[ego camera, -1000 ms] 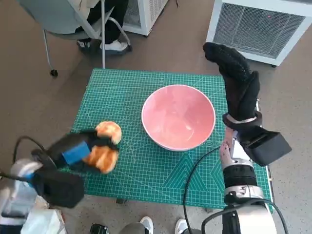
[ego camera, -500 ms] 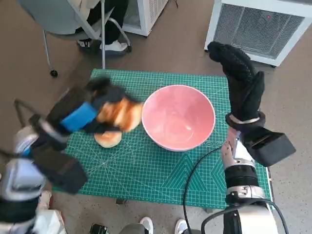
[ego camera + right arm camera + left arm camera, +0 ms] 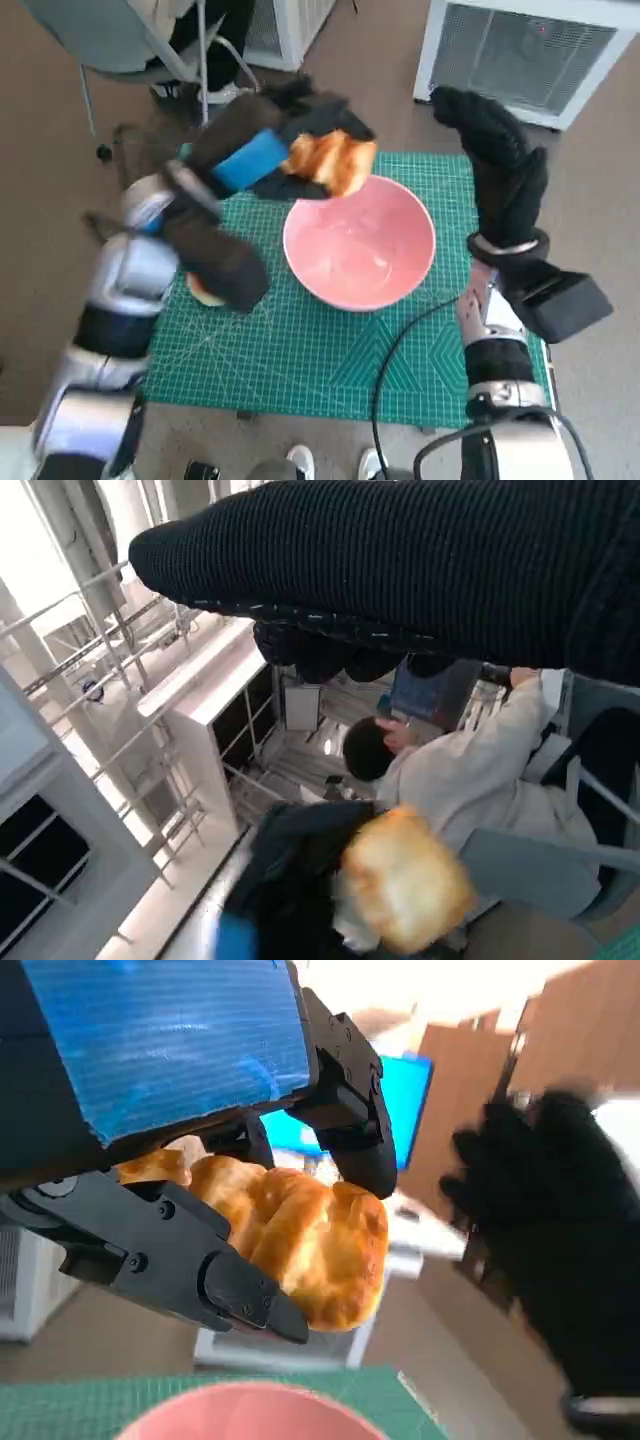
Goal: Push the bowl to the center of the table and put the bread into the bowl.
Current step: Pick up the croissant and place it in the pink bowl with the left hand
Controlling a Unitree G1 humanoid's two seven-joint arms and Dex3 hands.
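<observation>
- Head view shows a golden-brown glazed bread roll [image 3: 332, 163] held up in the air by the left hand [image 3: 262, 150], black with blue tape across its back, above the far left rim of the bowl.
- Left wrist view shows that hand's black fingers [image 3: 200, 1255] clamped around the roll [image 3: 305, 1240], with the pink rim just below.
- A round, glossy pink bowl [image 3: 359, 241] sits near the middle of the green gridded cutting mat [image 3: 310, 350] that covers the table; nothing lies inside it.
- Bare mat surrounds the bowl, widest toward the near edge.
- A second pale bread roll [image 3: 203, 292] lies on the mat near its left edge, mostly hidden behind the left arm.
- The right hand [image 3: 500, 175], in a black knitted glove, is raised over the mat's far right edge beside the bowl, fingers extended, holding nothing.
- Beyond the far edge stand a white ventilated unit [image 3: 525, 50] and a grey chair [image 3: 110, 40] with a seated person's feet [image 3: 215, 92].
</observation>
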